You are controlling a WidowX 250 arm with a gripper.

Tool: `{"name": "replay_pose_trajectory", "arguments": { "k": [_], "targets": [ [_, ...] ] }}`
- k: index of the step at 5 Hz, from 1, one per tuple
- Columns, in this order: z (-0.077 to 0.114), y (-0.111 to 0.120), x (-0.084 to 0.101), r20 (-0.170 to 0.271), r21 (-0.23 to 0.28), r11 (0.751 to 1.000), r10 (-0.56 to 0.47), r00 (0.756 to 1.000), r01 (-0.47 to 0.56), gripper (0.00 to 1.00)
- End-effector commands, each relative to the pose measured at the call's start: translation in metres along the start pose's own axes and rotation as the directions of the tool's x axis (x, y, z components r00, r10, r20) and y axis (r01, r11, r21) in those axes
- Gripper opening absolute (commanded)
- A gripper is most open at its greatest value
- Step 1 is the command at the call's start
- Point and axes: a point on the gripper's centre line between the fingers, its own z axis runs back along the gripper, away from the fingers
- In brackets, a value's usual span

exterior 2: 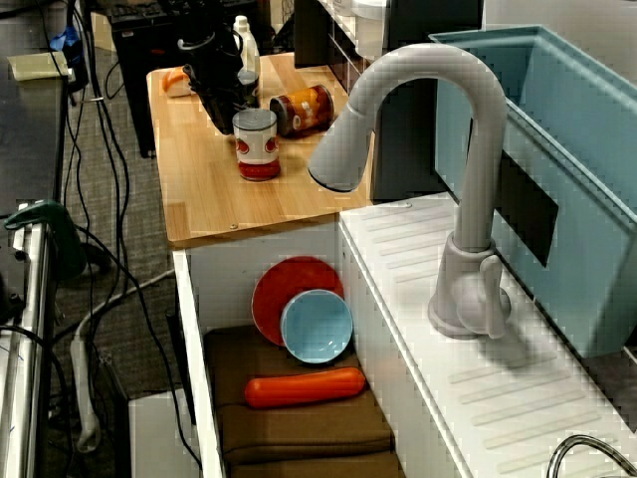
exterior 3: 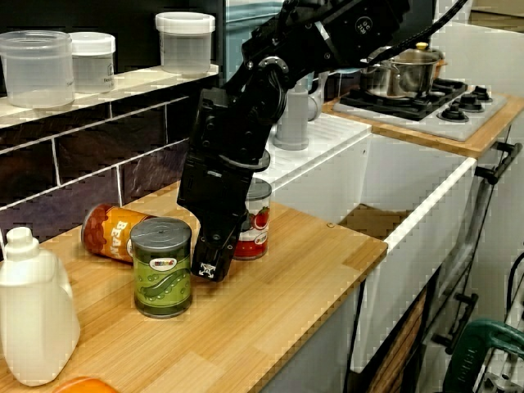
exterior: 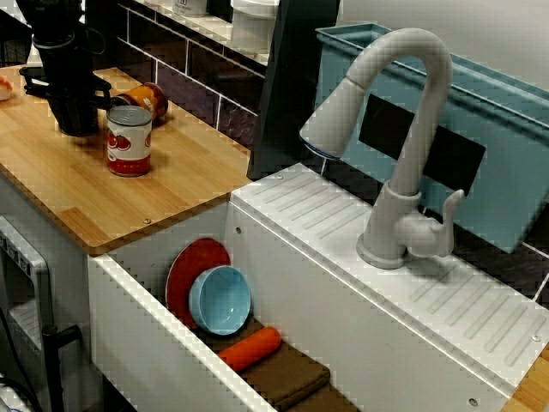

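"On the wooden counter, where does the gripper sit?"

"Its tip is down almost on the wood. It's hard against the green can, on the side toward the sink, and seems to touch it. The arm leans in from above, which puts the tip low on the can's wall."

"Fingers apart or together?"

"I can't tell. The view along the counter shows one dark block beside the can, and in both views over the sink the arm hides it."

"And around it?"

"A red-and-white can stands upright just behind the gripper, half hidden. An orange can lies on its side by the tiled wall. A white bottle stands nearer the camera. Well apart, a red plate leans on the sink wall with a blue bowl propped against it."
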Motion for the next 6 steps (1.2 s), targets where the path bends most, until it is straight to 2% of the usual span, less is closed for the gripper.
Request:
{"name": "replay_pose_trajectory", "arguments": {
  "k": [1,3,4,6],
  "targets": [
    [0.010,0.020,0.020,0.115,0.022,1.000,-0.018,0.993,0.016,0.00],
    [0.009,0.027,0.026,0.143,0.012,1.000,0.007,0.990,-0.009,0.00],
    [0.007,0.029,0.036,0.151,0.009,0.999,0.030,0.988,-0.032,0.00],
    [0.008,0.026,0.049,0.127,-0.006,0.997,0.074,0.989,-0.074,0.00]
  ]
}}
